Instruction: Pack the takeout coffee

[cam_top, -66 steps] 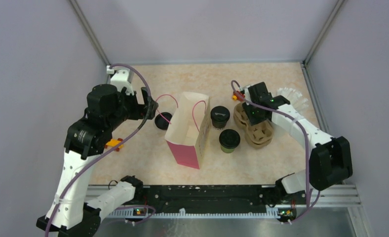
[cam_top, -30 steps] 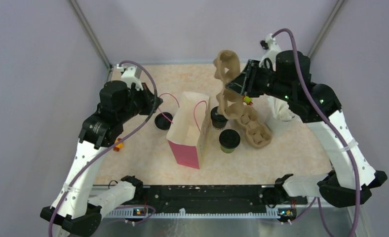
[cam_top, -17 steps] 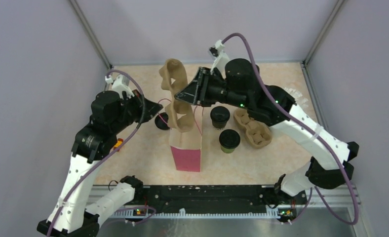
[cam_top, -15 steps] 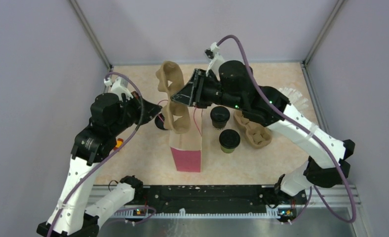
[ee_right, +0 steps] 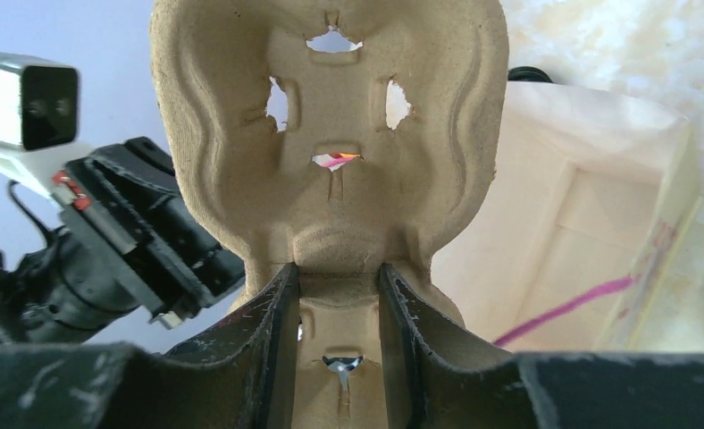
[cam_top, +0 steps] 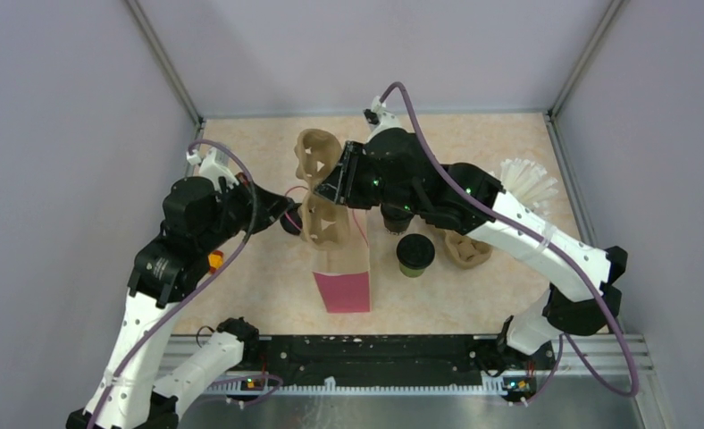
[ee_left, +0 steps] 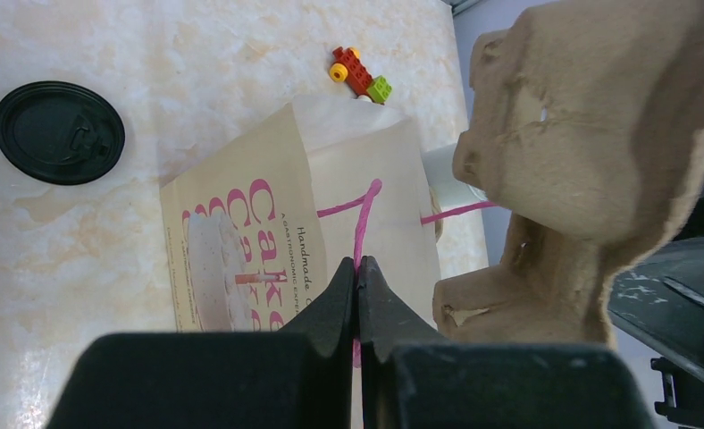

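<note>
- Top view: the left gripper [cam_top: 285, 205] is pinched shut on the thin pink cord handle of a paper bag [cam_top: 344, 292]. The bag has cream sides and a pink front, and it stands open on the marbled beige desk [cam_top: 241, 295].
- The right gripper [cam_top: 330, 183] clamps a brown moulded-pulp carrier [cam_top: 316, 159], which stands on end over the bag's mouth.
- One black coffee cup [cam_top: 415, 254] stands on the desk just right of the bag. A second cup [cam_top: 396, 221] sits behind it, mostly hidden under the right arm. Another carrier [cam_top: 470, 249] lies further right, near the white straws [cam_top: 529, 181]. Bare desk lies in front of the bag.
- Left wrist view: the left gripper [ee_left: 357, 279] has its tips together on the handle. The bag [ee_left: 241, 232] reads "Cake" in pink, with small print starting "Handmade". A round black lid [ee_left: 59, 132] lies flat and apart. Toy bricks [ee_left: 358, 73] lie beyond the bag's far edge.
- Right wrist view: the right gripper [ee_right: 339, 288] squeezes the carrier [ee_right: 331, 170] at its rough, fibrous middle ridge, with the bag's smooth interior [ee_right: 554, 241] beyond.
</note>
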You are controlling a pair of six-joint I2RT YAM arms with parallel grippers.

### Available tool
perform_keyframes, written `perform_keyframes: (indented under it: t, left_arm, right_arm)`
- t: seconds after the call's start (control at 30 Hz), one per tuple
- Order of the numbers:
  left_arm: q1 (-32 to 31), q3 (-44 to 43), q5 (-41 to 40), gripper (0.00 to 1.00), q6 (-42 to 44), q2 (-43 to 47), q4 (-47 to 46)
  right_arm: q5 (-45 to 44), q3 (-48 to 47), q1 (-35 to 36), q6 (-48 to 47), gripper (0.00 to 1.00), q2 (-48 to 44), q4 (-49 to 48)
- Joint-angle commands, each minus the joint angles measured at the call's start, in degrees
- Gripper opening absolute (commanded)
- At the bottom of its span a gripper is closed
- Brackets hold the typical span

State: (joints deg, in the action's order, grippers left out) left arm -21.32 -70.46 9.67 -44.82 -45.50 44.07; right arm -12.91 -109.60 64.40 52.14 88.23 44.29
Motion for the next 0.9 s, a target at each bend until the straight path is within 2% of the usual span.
perform_keyframes:
  t: [0.0, 0.37, 0.87]
  left_arm:
    - [0.0, 0.1, 1.1, 0.0, 1.3, 0.8, -0.9]
    - [0.0, -0.3, 0.6, 0.0, 3.2, 1.1, -0.4]
    - [0.0, -0.6, 0.2, 0.0, 4.2, 1.2, 0.8]
  right_arm:
    - [-4.5, -1.6, 1.5, -0.4, 0.3, 0.1, 4.9]
    - [-10.5, -9.3, 3.1, -3.1, 0.3, 6.4, 20.6]
    - [-14.1, -11.3, 4.6, -2.8, 0.3, 9.9, 26.8]
